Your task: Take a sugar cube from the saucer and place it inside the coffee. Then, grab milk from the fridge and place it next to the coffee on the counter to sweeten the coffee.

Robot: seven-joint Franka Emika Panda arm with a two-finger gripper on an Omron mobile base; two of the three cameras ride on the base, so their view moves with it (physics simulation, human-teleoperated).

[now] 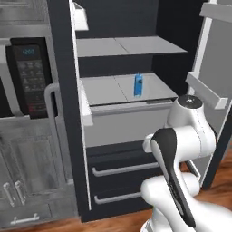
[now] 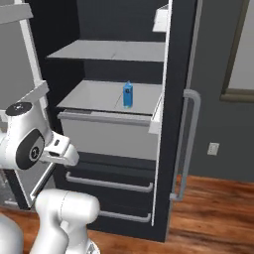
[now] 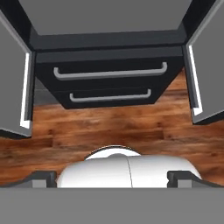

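Upright, the milk stands alone on the lower shelf of the open fridge, above two drawers. The jaws are spread wide, holding nothing, pointed down over the wood floor.

The milk, a small blue carton, stands upright on the lower grey shelf of the open dark fridge; its label is too small to make out.

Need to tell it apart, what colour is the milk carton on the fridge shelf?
Blue. The milk shows best in the right base view.
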